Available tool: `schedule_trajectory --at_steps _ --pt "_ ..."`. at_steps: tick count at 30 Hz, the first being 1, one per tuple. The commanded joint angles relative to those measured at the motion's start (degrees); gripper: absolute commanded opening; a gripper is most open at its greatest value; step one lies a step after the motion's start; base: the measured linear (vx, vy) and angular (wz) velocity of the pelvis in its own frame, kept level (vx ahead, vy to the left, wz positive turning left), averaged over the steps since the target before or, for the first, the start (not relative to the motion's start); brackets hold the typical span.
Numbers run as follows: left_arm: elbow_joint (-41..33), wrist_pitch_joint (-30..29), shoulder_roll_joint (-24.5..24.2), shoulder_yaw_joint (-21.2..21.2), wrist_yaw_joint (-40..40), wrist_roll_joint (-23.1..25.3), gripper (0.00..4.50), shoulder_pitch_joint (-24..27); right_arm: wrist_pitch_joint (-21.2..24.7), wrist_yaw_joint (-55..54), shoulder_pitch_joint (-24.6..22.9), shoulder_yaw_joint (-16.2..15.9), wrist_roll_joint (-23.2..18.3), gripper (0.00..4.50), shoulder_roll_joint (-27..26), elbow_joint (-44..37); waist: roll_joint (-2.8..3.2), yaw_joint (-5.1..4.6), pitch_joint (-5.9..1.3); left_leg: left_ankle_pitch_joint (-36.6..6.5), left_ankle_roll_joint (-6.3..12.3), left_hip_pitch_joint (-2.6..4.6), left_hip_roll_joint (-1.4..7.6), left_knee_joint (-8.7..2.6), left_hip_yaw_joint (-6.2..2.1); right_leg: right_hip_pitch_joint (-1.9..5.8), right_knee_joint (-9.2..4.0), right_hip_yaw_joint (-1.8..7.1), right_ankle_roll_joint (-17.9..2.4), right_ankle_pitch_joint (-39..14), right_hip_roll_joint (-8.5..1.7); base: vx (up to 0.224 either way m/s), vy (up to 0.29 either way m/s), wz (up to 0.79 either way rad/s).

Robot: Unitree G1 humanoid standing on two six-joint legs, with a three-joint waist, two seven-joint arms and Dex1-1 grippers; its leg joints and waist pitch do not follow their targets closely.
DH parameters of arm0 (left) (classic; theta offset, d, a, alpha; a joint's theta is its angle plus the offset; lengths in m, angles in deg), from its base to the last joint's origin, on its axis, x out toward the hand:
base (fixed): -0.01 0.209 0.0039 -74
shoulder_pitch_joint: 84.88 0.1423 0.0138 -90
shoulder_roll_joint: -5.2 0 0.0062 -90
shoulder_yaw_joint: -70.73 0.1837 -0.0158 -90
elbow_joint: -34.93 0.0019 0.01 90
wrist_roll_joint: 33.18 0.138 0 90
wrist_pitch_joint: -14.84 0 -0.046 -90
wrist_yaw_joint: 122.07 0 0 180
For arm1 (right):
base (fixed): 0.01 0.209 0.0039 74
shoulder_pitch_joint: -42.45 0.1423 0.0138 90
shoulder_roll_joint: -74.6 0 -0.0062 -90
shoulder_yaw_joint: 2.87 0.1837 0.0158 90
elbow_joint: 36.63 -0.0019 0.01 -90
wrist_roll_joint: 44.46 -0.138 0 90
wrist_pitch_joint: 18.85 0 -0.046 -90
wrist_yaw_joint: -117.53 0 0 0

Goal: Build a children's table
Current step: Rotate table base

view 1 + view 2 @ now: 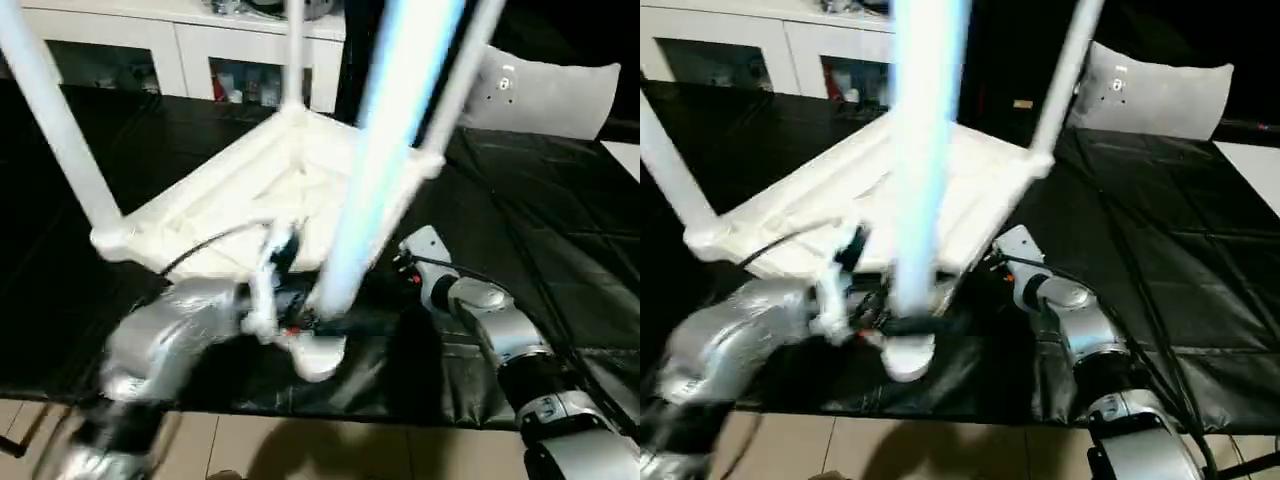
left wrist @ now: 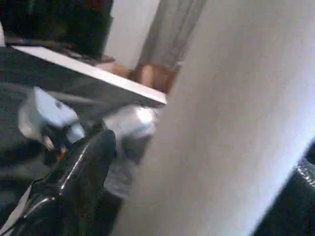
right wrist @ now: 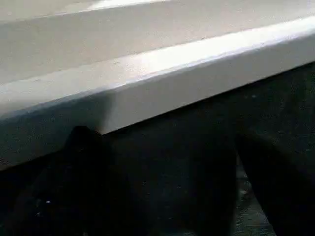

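While our left gripper stands wide beside the near leg — long axis rising far and right from its socket — it is the nearer arm. Our right gripper, wide and empty, faces the upturned tabletop edge. No writing is readable.

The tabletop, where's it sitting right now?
The tabletop lies upside down on the black mat at the centre of the head views, legs pointing up, in front of the white cabinet.
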Motion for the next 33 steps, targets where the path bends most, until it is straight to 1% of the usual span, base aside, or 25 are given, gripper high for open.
schedule_trajectory --at_steps 1,2,4,5,6,7,8,9,10,11,12,13,14,15,17,18,22,23,25,26,27,28,29,32,33 --pt "0.8 0.7 1.7 1.8 -0.6 0.6 4.40 -1.6 -0.7 1.7 0.5 -0.2 -1.2 4.50 -0.9 0.0 0.04 0.47 -3.80 -5.3 1.29 0.57 2.33 -3.89 0.06 3.30 -3.67 1.92 -13.6 -1.8 -4.06 0.000 0.000 0.00" --pt "1.1 0.8 2.3 2.2 -0.6 0.6 4.40 -2.1 -0.9 1.9 0.3 -0.3 -1.2 4.50 -0.8 -0.1 0.73 0.53 -3.82 -5.5 1.07 0.66 2.32 -3.88 -0.01 3.17 -3.61 1.90 -13.9 -1.2 -4.01 0.000 0.000 0.00" --pt "2.4 1.5 4.6 3.4 -1.2 1.2 4.40 -3.7 -1.4 2.7 -0.3 -0.1 -1.6 4.50 -0.9 -0.3 0.39 0.54 -3.81 -5.6 1.18 0.68 2.31 -3.84 0.10 3.16 -3.74 1.90 -14.1 -0.4 -3.91 0.000 0.000 0.00" --pt "2.8 1.6 5.4 3.7 -1.5 1.4 4.40 -4.1 -1.7 2.8 -0.4 0.2 -1.8 4.50 -0.9 -0.3 0.36 0.75 -3.85 -5.5 1.23 0.65 2.34 -3.84 0.03 3.29 -3.70 1.89 -14.2 -0.4 -4.03 0.000 0.000 0.00" --pt "3.4 1.9 6.6 4.1 -2.2 1.7 4.40 -4.6 -2.1 2.7 -0.6 0.5 -2.1 4.50 -0.9 -0.4 0.88 0.84 -3.85 -5.7 1.11 0.65 2.30 -3.86 -0.03 3.26 -3.65 1.89 -14.3 -0.4 -4.04 0.000 0.000 0.00" --pt "3.6 2.1 7.1 4.3 -2.4 1.8 4.40 -4.9 -2.3 2.6 -0.7 0.7 -2.2 4.50 -1.0 -0.4 0.67 0.72 -3.87 -5.8 1.11 0.67 2.34 -3.86 0.04 3.24 -3.78 1.88 -14.3 -0.2 -3.97 0.000 0.000 0.00" --pt "5.3 3.6 9.6 5.5 -3.9 3.1 4.40 -6.1 -2.7 3.1 -1.1 1.8 -3.5 4.50 -1.3 -0.7 0.40 0.80 -3.93 -5.5 1.53 0.61 2.36 -3.82 0.02 3.41 -3.74 1.89 -14.6 0.8 -3.98 0.000 0.000 0.00" --pt "6.0 4.1 10.4 5.8 -4.5 3.6 4.40 -6.5 -2.7 3.2 -1.2 2.1 -3.7 4.50 -1.4 -0.7 1.12 0.99 -3.94 -5.5 1.46 0.72 2.35 -3.75 -0.04 3.34 -3.62 1.91 -14.8 1.3 -4.06 0.000 0.000 0.00" --pt "7.4 5.5 11.7 6.3 -5.5 4.7 4.40 -7.3 -2.9 3.2 -1.4 2.1 -3.6 4.50 -1.5 -0.7 0.59 0.87 -4.01 -5.3 1.84 0.58 2.31 -3.72 -0.01 3.51 -3.73 1.88 -14.9 2.2 -3.97 0.000 0.000 0.00" --pt "7.6 5.6 11.9 6.4 -5.6 4.9 4.40 -7.3 -2.9 3.2 -1.5 2.0 -3.6 4.50 -1.5 -0.7 0.75 0.86 -4.08 -4.9 2.06 0.46 2.30 -3.73 -0.13 3.65 -3.66 1.82 -15.0 3.0 -4.02 0.000 0.000 0.00" --pt "8.6 6.7 12.7 7.0 -6.2 5.9 4.40 -7.8 -3.2 3.1 -1.6 1.9 -3.4 4.50 -1.6 -0.6 0.63 0.83 -4.13 -4.7 2.13 0.37 2.25 -3.69 -0.20 3.77 -3.61 1.79 -15.1 3.1 -4.10 0.000 0.000 0.00" --pt "9.0 7.2 13.0 7.4 -6.5 6.5 4.40 -8.1 -3.4 2.9 -1.7 1.9 -3.3 4.50 -1.7 -0.5 0.86 0.70 -4.13 -5.0 2.25 0.44 2.29 -3.67 -0.24 3.71 -3.71 1.77 -15.3 3.3 -4.11 0.000 0.000 0.00" --pt "9.5 7.7 13.4 7.7 -6.5 7.1 4.40 -8.3 -3.5 2.8 -1.7 2.1 -3.3 4.50 -1.9 -0.3 0.63 0.62 -4.08 -5.2 2.51 0.37 2.21 -3.67 -0.21 3.75 -3.80 1.77 -15.5 2.9 -4.06 0.000 0.000 0.00" --pt "9.5 7.8 13.5 7.9 -6.3 7.3 4.40 -8.3 -3.6 2.6 -1.8 2.2 -3.3 4.50 -2.0 -0.3 1.11 0.69 -4.10 -5.6 2.54 0.48 2.27 -3.62 -0.26 3.67 -3.76 1.77 -15.7 2.1 -4.21 0.000 0.000 0.00" --pt "9.4 7.6 13.8 8.2 -6.1 7.3 4.40 -8.3 -3.8 2.2 -1.8 2.4 -3.2 4.50 -2.3 -0.1 0.93 0.56 -4.09 -5.9 2.50 0.45 2.34 -3.64 -0.24 3.67 -3.81 1.76 -16.0 1.8 -4.15 0.000 0.000 0.00" --pt "9.3 7.6 14.0 8.3 -6.1 7.4 4.40 -8.2 -3.9 2.1 -1.9 2.4 -3.2 4.50 -2.5 0.1 1.11 0.54 -4.02 -6.1 2.47 0.46 2.35 -3.71 -0.26 3.62 -3.85 1.70 -16.2 1.9 -4.05 0.000 0.000 0.00" --pt "9.8 8.7 15.0 9.0 -6.1 8.2 4.40 -8.2 -3.9 2.2 -2.0 3.6 -3.3 4.50 -2.9 0.5 1.28 0.68 -4.02 -7.0 2.33 0.56 2.42 -3.78 -0.33 3.60 -3.92 1.68 -16.4 0.9 -4.10 0.000 0.000 0.00" --pt "10.0 9.2 15.8 9.4 -6.2 8.5 4.40 -8.2 -3.7 2.0 -2.1 3.9 -3.3 4.50 -3.0 0.6 1.42 0.72 -4.03 -7.0 2.32 0.55 2.46 -3.81 -0.38 3.59 -3.90 1.68 -16.4 1.2 -4.11 0.000 0.000 0.00" --pt "10.2 9.3 16.3 9.6 -6.4 8.6 4.40 -8.2 -3.8 2.0 -2.2 4.0 -3.2 4.50 -3.0 0.8 1.33 0.78 -4.04 -6.9 2.36 0.58 2.46 -3.80 -0.35 3.62 -3.87 1.68 -16.4 1.7 -4.12 0.000 0.000 0.00" --pt "10.6 9.9 16.8 9.8 -6.8 9.1 4.40 -8.4 -3.6 1.6 -2.1 4.2 -3.2 4.50 -3.1 1.1 1.56 0.87 -4.05 -7.0 2.33 0.55 2.44 -3.81 -0.41 3.66 -3.82 1.67 -16.5 1.9 -4.16 0.000 0.000 0.00" --pt "11.3 10.5 17.2 10.0 -7.2 9.7 4.40 -8.7 -3.5 1.3 -2.1 4.5 -3.5 4.50 -3.2 1.4 1.45 0.80 -4.01 -7.1 2.39 0.54 2.46 -3.84 -0.39 3.61 -3.92 1.66 -16.5 1.8 -4.09 0.000 0.000 0.00" --pt "11.5 10.7 17.4 10.0 -7.4 9.9 4.40 -8.8 -3.4 1.2 -2.1 4.8 -3.7 4.50 -3.2 1.4 1.53 0.78 -4.00 -7.4 2.42 0.53 2.40 -3.82 -0.37 3.64 -4.03 1.67 -16.5 1.7 -4.09 0.000 0.000 0.00" --pt "12.0 11.2 17.7 9.9 -7.7 10.3 4.40 -9.1 -3.3 0.7 -2.1 5.3 -4.1 4.50 -3.4 1.5 1.76 0.89 -4.02 -7.5 2.35 0.55 2.40 -3.84 -0.44 3.67 -3.97 1.68 -16.5 1.5 -4.17 0.000 0.000 0.00" --pt "12.7 12.1 18.3 9.4 -8.5 10.8 4.40 -9.5 -4.0 -0.6 -2.2 6.1 -3.9 4.50 -3.2 1.6 1.63 0.89 -4.05 -7.5 2.39 0.46 2.35 -3.81 -0.43 3.79 -4.02 1.68 -16.4 1.3 -4.22 0.000 0.000 0.00" --pt "13.1 12.8 18.5 9.2 -8.7 11.7 4.40 -9.6 -4.2 -0.9 -2.5 7.1 -4.1 4.50 -2.9 1.4 1.97 0.92 -4.01 -7.6 2.45 0.44 2.34 -3.82 -0.48 3.74 -4.02 1.69 -16.4 1.1 -4.23 0.000 0.000 0.00"
